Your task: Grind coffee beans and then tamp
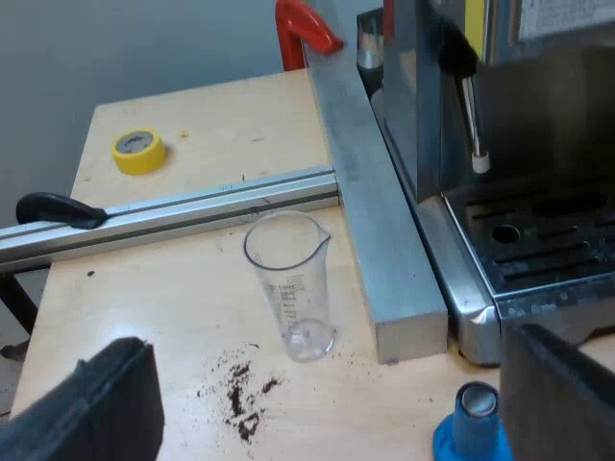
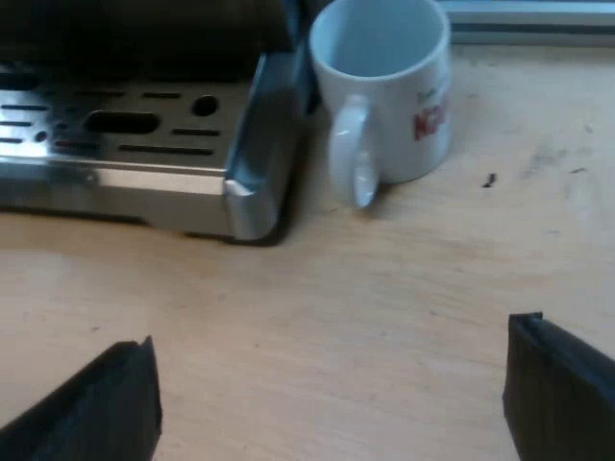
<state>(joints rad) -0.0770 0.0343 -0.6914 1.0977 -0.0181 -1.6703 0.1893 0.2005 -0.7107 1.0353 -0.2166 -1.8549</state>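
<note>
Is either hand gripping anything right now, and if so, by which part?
Nothing is held. The left hand is open near the measuring glass and blue tamper; the right hand is open near the mug.

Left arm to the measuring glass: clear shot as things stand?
Probably yes. The left gripper is open, and the measuring glass stands upright ahead of it with only scattered grounds on the table between. The metal bar beside the glass and the blue tamper near one finger limit sideways room.

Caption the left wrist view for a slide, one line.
Open left gripper above an upright measuring glass, spilled grounds and a blue tamper, beside the espresso machine.
</note>
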